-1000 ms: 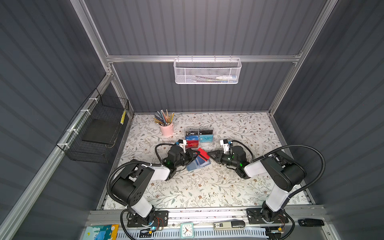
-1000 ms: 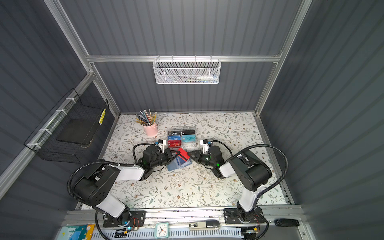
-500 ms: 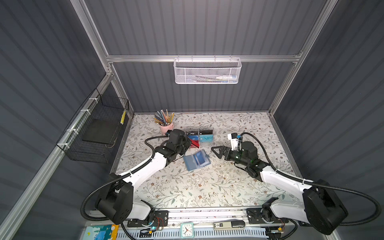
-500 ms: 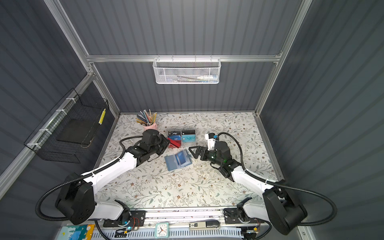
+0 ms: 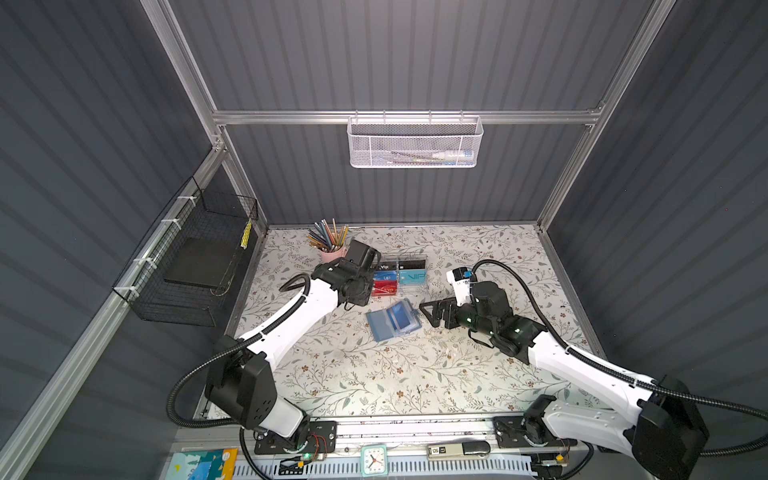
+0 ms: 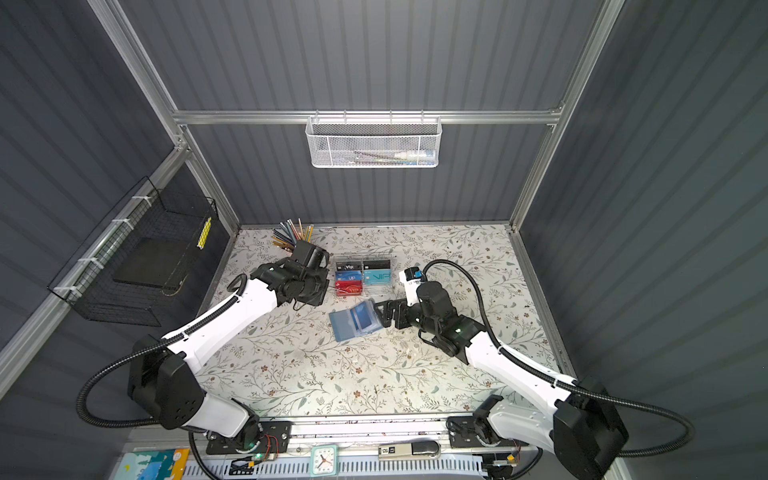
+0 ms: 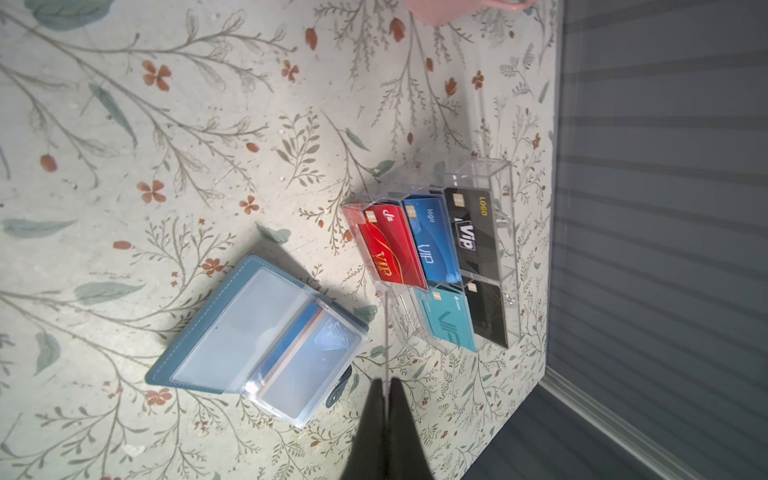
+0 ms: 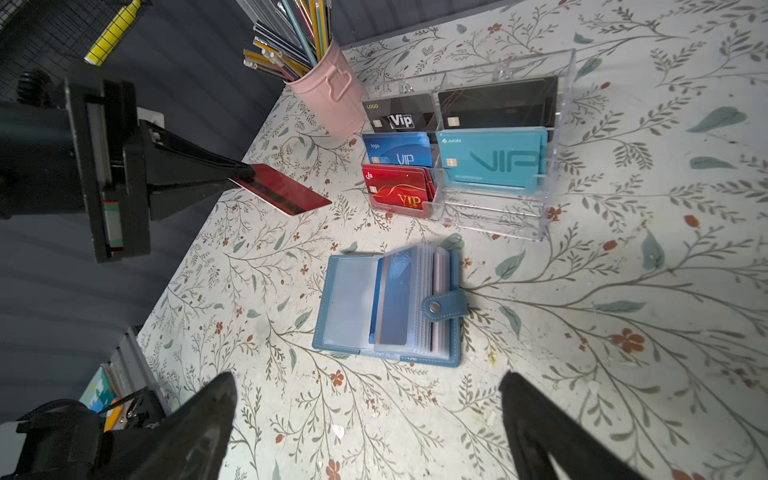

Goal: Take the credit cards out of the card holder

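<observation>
Card holder: one; one blue card inside.

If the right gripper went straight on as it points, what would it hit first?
Most likely the card holder, snap tab side first; it lies straight ahead of the right gripper, jaws open, though height is unclear.

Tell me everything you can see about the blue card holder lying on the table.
The card holder is a small blue-grey booklet, leather-like with pale stitching, lying open and flat on the floral table, close to the clear card rack but not touching it. Its clear plastic sleeves are fanned; a blue card shows in one. The snap tab sticks out unfastened. The open right tool is near but apart; only the table touches it.
</observation>
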`<state>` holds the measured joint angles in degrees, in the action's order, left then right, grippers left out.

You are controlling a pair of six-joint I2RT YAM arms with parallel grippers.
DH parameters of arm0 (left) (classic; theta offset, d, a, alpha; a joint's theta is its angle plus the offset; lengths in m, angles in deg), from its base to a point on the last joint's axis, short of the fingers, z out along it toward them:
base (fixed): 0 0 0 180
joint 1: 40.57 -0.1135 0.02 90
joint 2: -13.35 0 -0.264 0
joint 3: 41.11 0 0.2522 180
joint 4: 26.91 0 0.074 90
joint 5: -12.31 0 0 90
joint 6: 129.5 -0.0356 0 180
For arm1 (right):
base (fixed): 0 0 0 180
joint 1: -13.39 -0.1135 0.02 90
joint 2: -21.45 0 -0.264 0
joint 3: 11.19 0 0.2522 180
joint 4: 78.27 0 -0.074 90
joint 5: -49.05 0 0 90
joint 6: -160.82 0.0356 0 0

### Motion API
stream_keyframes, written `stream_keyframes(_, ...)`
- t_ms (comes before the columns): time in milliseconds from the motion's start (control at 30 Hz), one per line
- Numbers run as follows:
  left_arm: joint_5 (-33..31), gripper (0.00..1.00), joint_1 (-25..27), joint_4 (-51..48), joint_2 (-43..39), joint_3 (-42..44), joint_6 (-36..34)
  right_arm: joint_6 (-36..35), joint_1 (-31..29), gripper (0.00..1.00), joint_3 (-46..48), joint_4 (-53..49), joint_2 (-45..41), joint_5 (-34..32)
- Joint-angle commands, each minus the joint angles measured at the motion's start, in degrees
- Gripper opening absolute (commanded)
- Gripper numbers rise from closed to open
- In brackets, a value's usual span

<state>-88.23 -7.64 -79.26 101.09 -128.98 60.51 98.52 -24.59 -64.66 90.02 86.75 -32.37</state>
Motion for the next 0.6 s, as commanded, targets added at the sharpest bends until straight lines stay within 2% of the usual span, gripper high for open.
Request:
stream_keyframes(0,2.1,0.0,0.3,-3.6,2.8,-1.4,7.4,-2.1,-0.7,0.99,-1.0,-2.2,0.6,-3.0)
stream_keyframes(133,2.2,0.0,0.3,-3.0,5.7,-4.2,10.0,-3.0,-1.4,0.99,-2.3,-3.8,1.7,-4.3)
stream_keyframes(367,4.6,0.0,0.4,-1.5,13.5,-12.5,11.0,-3.7,-1.5,0.99,-4.9,-5.9,4.7,-6.2)
stream_keyframes(567,5.9,0.0,1.3,-0.4,18.4,-16.3,12.4,-2.8,-0.4,0.99,-5.9,-6.1,6.8,-7.2)
